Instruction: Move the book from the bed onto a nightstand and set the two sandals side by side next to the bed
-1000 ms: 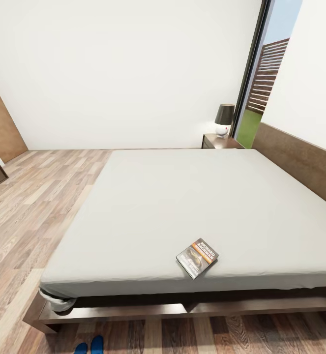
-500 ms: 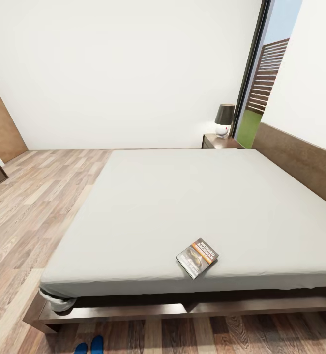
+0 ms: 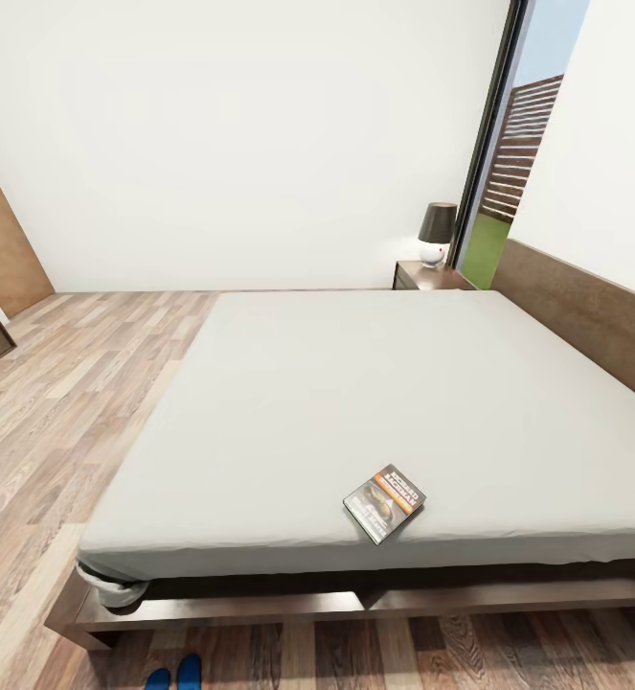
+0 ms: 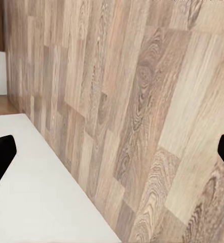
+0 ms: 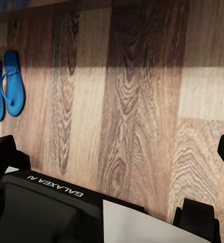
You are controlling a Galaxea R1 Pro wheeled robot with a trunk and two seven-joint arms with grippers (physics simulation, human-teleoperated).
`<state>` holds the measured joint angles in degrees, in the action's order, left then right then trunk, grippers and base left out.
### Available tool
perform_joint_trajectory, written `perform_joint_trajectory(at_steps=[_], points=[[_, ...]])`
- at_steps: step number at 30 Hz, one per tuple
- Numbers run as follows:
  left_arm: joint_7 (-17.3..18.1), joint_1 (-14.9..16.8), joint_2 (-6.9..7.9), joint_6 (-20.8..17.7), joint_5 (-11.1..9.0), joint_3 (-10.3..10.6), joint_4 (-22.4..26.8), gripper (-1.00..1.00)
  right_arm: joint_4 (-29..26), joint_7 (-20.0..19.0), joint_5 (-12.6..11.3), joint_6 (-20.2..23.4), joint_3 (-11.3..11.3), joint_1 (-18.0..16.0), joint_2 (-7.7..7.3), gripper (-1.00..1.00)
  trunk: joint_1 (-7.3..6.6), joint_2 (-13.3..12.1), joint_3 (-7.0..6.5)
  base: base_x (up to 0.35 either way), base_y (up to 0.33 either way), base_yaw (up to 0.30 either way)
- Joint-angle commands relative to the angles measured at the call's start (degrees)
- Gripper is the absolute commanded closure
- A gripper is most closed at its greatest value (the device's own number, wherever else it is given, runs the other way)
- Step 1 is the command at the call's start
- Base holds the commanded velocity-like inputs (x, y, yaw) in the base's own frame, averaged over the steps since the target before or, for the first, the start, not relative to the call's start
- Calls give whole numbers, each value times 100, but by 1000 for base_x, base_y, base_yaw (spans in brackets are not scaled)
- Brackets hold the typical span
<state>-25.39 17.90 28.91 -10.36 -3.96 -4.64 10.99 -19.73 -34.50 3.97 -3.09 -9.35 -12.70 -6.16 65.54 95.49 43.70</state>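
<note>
Fingers of the left gripper [image 4: 112,149] show in the left wrist view as two black tips at opposite edges of the picture, spread wide apart with nothing between them; they hang over the wood-plank floor [image 4: 157,101], with a white surface just beside them. Black fingers of the right gripper [image 5: 112,149] are likewise spread wide and empty in the right wrist view, above darker, shadowed floor planks, with a black part of the robot's body [image 5: 46,210] lettered "GALAXEA AI" below them.

From the head view, the bed [image 3: 355,402] takes up most of the room — a plain light-grey mattress on a dark brown frame, its headboard [image 3: 585,316] along the right. The book [image 3: 384,502] lies flat on the mattress near the closest edge, a little right of centre, turned at an angle (dark cover, orange band, white lettering). At the far corner of the bed stands a nightstand [image 3: 430,276], dark brown, carrying a small lamp [image 3: 437,233] with a dark shade and a white base. Just beyond it is the tall dark-framed window [image 3: 518,153], showing green lawn and a brown slat fence.

The sandals [image 5: 6,83] — two bright blue ones — lie side by side on the floor, touching or nearly so, in the right wrist view. Their tips also peek in at the bottom edge of the head view, on the floor near the bed's closest left corner.
</note>
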Motion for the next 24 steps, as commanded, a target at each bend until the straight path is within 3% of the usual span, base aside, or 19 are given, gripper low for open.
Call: perform_joint_trajectory(at_steps=[1, 16, 24], points=[[-142, 0, 32, -5, -76, -8, 14, -100, 5, -33, 43, -24, -40, -4, 0, -100, -1, 2, 5, 0, 0, 0], [-1576, 2, 164, 422, -269, -10, 27, -100, 4, -38, 39, -25, -33, -4, -16, -100, -1, 2, 5, 0, 0, 0], [-1900, 3, 174, 541, -286, -11, 33, -100, 3, -18, 41, -25, -40, -4, 5, -100, -1, 2, 5, 0, 0, 0]])
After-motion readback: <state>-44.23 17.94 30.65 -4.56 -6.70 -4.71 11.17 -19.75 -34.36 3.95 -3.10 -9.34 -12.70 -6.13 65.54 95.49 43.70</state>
